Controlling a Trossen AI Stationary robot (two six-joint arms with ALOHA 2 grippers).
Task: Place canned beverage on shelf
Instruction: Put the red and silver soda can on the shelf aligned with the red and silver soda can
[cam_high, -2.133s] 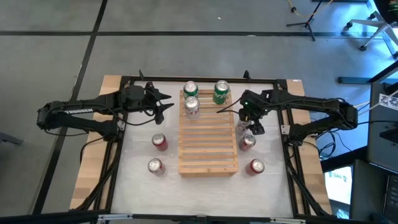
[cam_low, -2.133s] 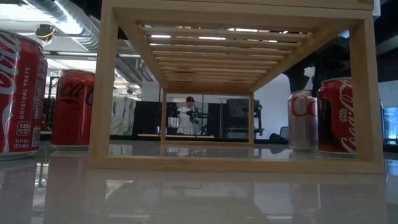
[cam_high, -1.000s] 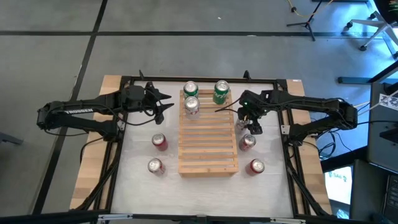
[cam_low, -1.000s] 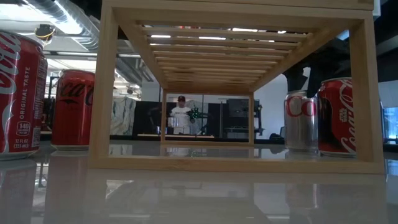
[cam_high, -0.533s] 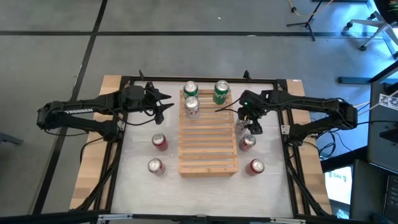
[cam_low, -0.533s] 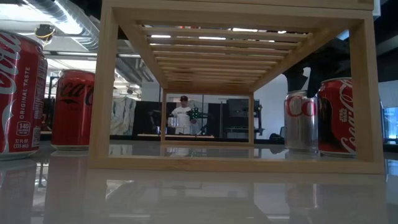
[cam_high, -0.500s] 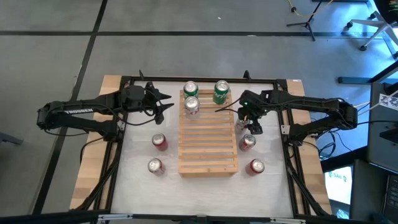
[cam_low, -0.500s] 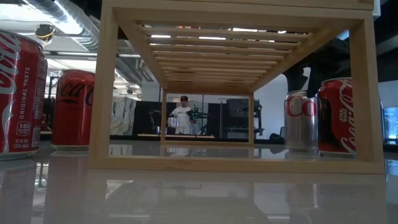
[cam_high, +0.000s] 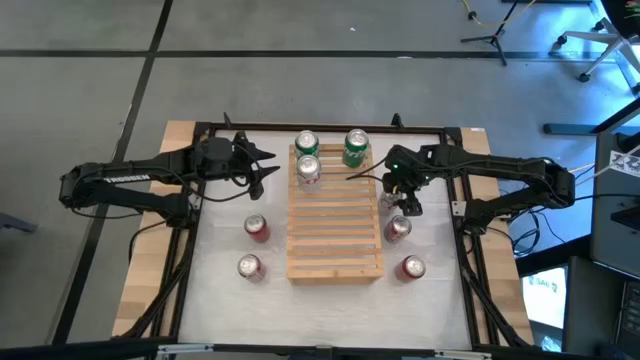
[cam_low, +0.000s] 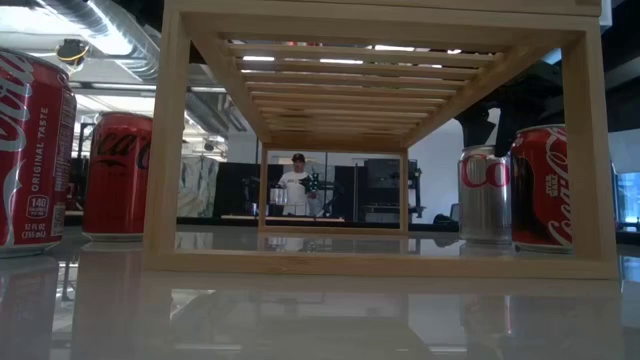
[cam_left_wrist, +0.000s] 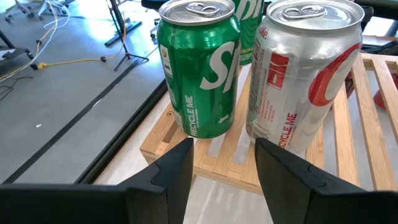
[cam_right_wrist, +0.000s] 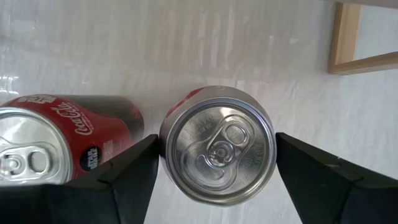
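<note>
Bamboo shelf (cam_high: 335, 224) carried a green Sprite can (cam_left_wrist: 199, 65) and silver "ME" can (cam_left_wrist: 303, 71); we saw left gripper (cam_left_wrist: 222, 163) partly open, right gripper (cam_right_wrist: 214, 163) spread around a Coca-Cola can (cam_right_wrist: 217, 144) right of it.

White table (cam_high: 225, 285) with wooden side edges, carrying a slatted wooden shelf (cam_high: 334, 235) at centre. On the shelf's far end: two green cans (cam_high: 306, 143) (cam_high: 356, 146) and a silver can (cam_high: 308, 170). On the table: two red cans (cam_high: 257, 228) (cam_high: 249, 267) left of the shelf, three cans (cam_high: 391, 200) (cam_high: 398, 228) (cam_high: 411, 268) right.
</note>
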